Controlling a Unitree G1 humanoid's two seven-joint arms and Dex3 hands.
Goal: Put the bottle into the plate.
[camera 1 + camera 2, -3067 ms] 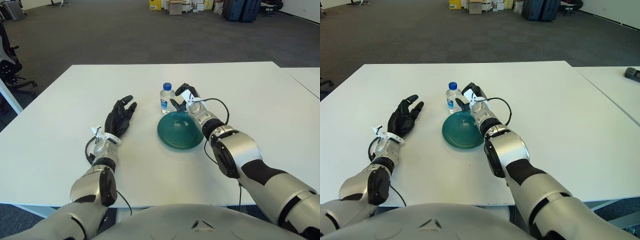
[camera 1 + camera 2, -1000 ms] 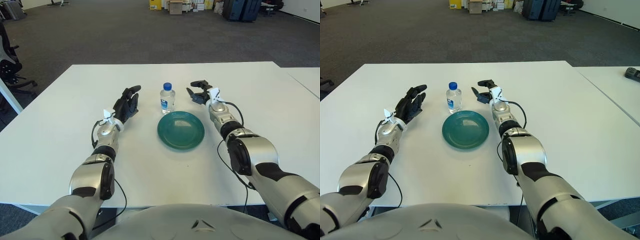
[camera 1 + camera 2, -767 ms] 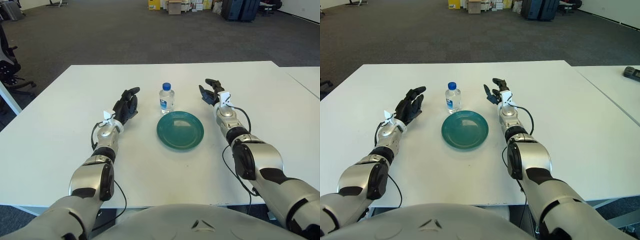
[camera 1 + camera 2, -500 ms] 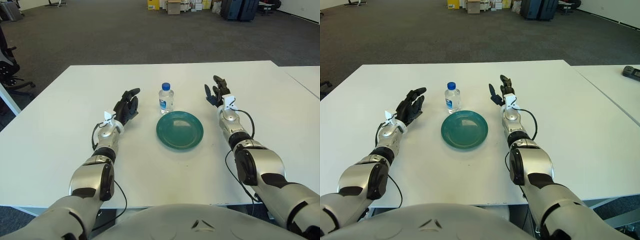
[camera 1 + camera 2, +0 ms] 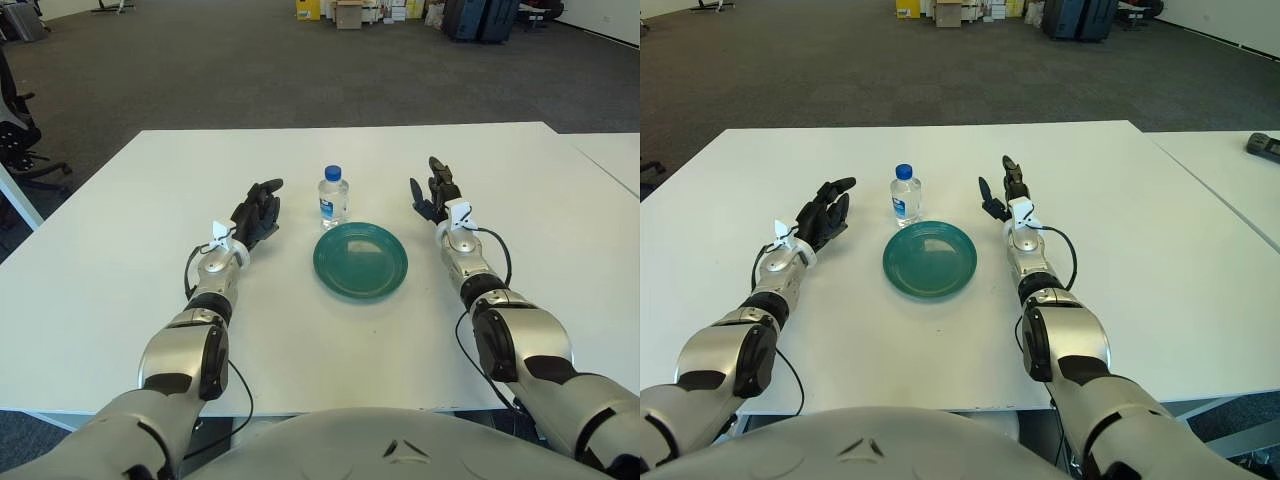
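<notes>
Bottle [image 5: 333,197] stands upright on the surface [image 5: 120,250], just behind the green plate [image 5: 360,260]. Left hand [image 5: 255,213] and right hand [image 5: 440,192] flank them, fingers spread, holding nothing.

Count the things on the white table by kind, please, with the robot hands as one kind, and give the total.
bottle: 1
plate: 1
robot hands: 2, the left hand and the right hand, both empty
Total: 4
</notes>
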